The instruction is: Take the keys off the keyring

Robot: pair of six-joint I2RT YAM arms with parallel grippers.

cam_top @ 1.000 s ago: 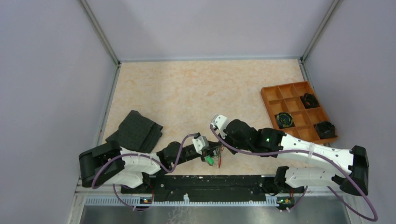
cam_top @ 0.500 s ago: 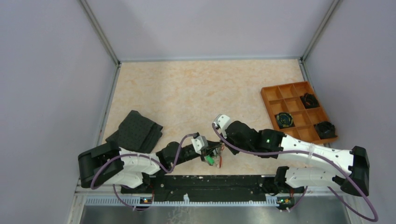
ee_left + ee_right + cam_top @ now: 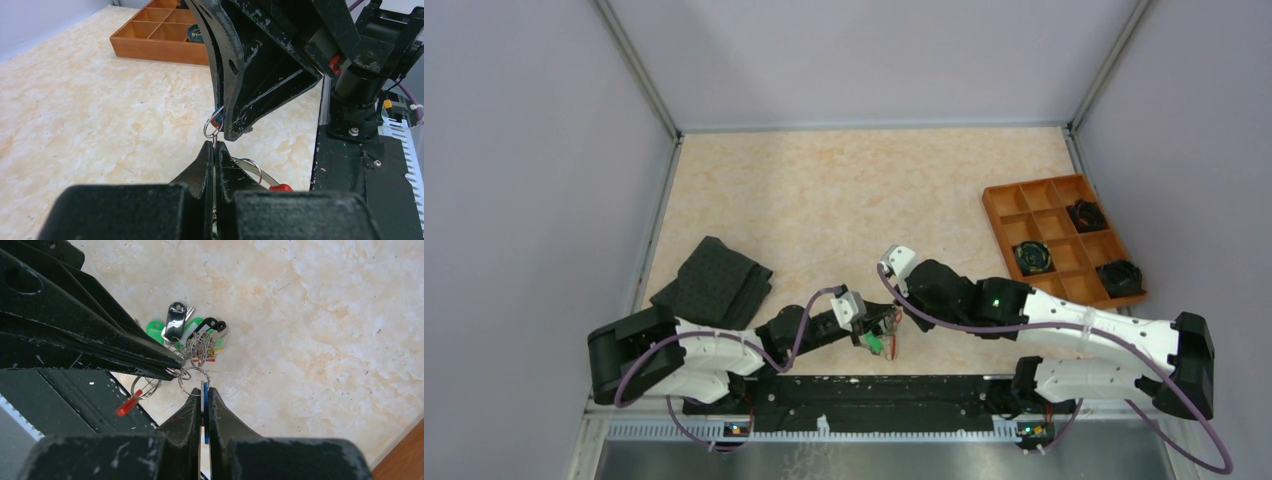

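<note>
The keys (image 3: 192, 332), a bunch with green and black heads, hang just above the table near its front edge, small in the top view as keys (image 3: 876, 344). My left gripper (image 3: 214, 146) is shut on the thin wire of the keyring (image 3: 260, 172), whose red sleeve (image 3: 127, 406) shows beside the left fingers (image 3: 100, 340). My right gripper (image 3: 204, 389) is shut on a flat blue key (image 3: 205, 392) that hangs from a small split ring (image 3: 194, 379). The two grippers meet tip to tip, left gripper (image 3: 886, 322) against right gripper (image 3: 902, 316).
An orange compartment tray (image 3: 999, 200) with black coiled objects stands at the right, also seen as the tray (image 3: 150, 47). A folded black cloth (image 3: 714, 283) lies at the left. The black base rail (image 3: 874, 390) runs just in front of the bunch.
My right gripper has shifted slightly to the right with the blue key in it. The left arm has barely moved and keeps its hold.
</note>
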